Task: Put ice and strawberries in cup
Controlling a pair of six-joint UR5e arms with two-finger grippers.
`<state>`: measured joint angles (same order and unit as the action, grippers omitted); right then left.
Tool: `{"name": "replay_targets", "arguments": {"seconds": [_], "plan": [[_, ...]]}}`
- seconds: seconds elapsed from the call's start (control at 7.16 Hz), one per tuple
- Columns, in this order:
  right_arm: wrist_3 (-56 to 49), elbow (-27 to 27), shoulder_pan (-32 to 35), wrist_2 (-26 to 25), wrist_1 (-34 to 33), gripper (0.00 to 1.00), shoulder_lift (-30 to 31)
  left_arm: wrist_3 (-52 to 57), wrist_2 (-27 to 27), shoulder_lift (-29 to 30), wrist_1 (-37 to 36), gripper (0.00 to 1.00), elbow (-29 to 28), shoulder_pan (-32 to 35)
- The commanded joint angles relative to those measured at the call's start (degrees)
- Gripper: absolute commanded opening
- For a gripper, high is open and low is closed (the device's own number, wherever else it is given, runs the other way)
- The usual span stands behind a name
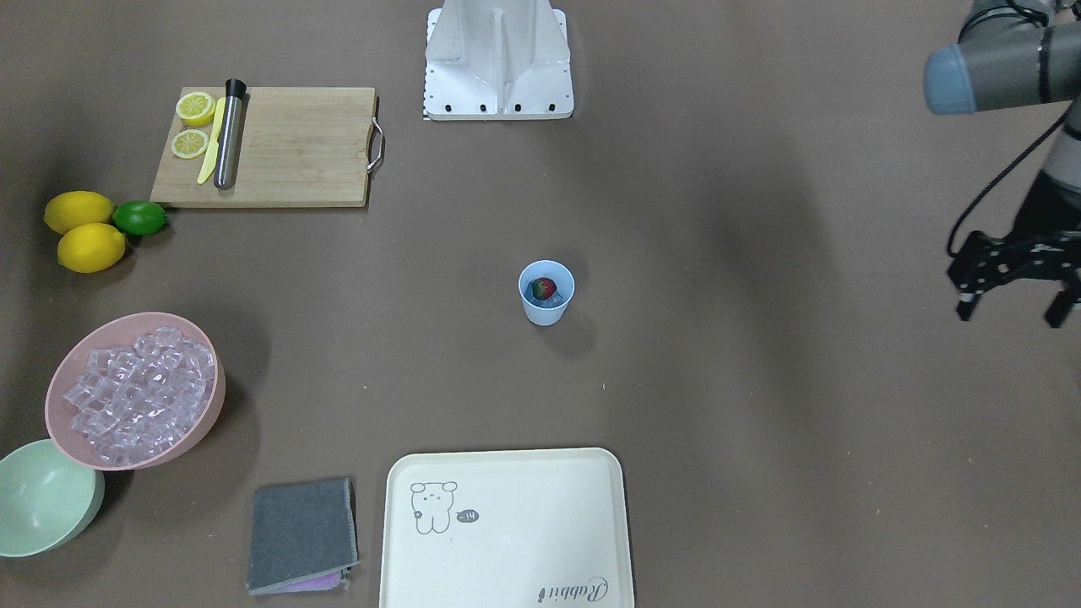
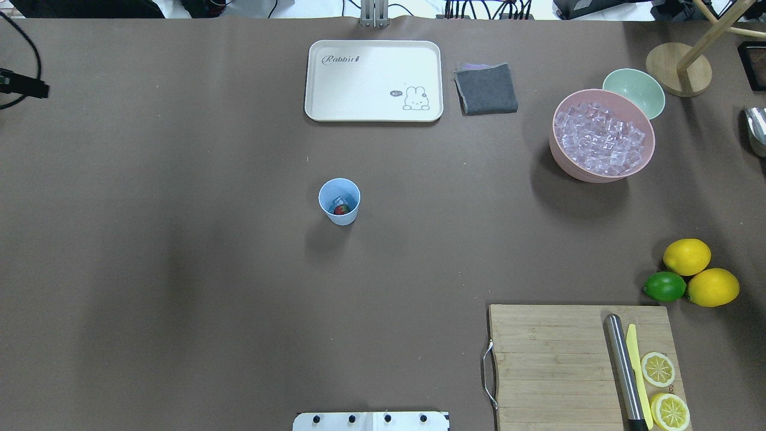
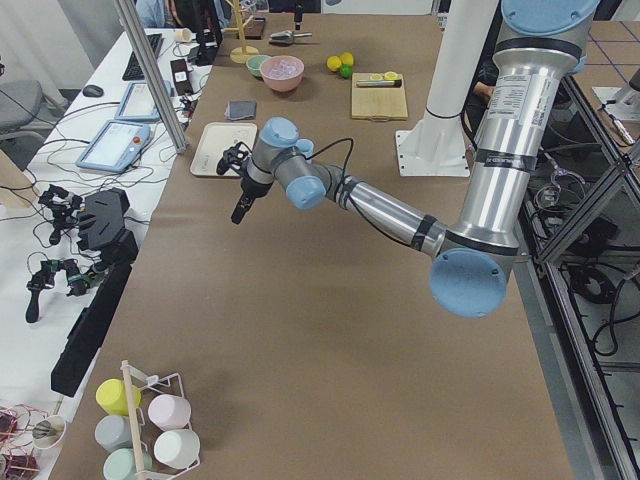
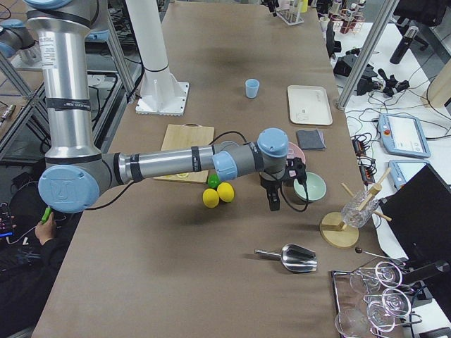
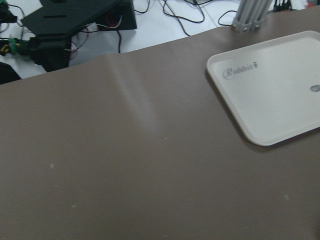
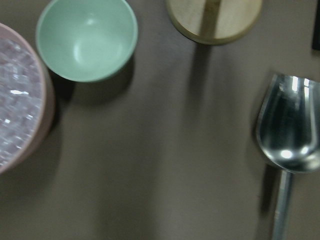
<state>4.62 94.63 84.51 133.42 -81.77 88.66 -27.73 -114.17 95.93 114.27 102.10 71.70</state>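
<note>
From where I stand this looks close to finished: the cup (image 1: 546, 293) sits upright in the middle of the front-facing view, alone on the table (image 1: 760, 380), and down inside it I can see the red strawberry (image 1: 540, 289) with at least one clear piece of ice (image 1: 555, 300) touching it. How many cubes are in there I can't tell. The rest of the cubes are heaped in the pink bowl (image 1: 219, 390) at the lower left of that view, well apart from the cup. The left gripper (image 1: 1011, 314) hangs at the right edge, fingers spread wide and holding nothing. The right gripper (image 4: 273, 203) shows only in the side view, above the table near the metal scoop (image 4: 290, 257); it is spread wide. If more ice is wanted, that is all that's left.
</note>
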Motion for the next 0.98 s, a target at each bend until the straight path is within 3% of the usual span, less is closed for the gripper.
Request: {"name": "replay_targets", "arguments": {"seconds": [0.0, 0.28, 0.7, 0.84], "plan": [[-11.5, -6.7, 9.8, -0.5, -4.0, 1.00, 1.8, 14.6, -11.5, -2.2, -8.8, 0.98, -1.6, 15.0], [-12.4, -6.9, 12.9, -0.5, -3.9, 1.00, 3.9, 33.6, -11.8, -3.0, -20.4, 0.98, -3.4, 25.1], [-10.0, -6.3, 13.0, -1.8, -4.0, 1.00, 2.7, 35.8, -12.1, -7.3, -20.6, 0.98, -5.5, 25.9], [-7.3, -5.5, 12.9, -1.8, -3.9, 1.00, 2.5, 35.6, -15.6, -7.3, -20.7, 0.98, -5.7, 25.1]]}}
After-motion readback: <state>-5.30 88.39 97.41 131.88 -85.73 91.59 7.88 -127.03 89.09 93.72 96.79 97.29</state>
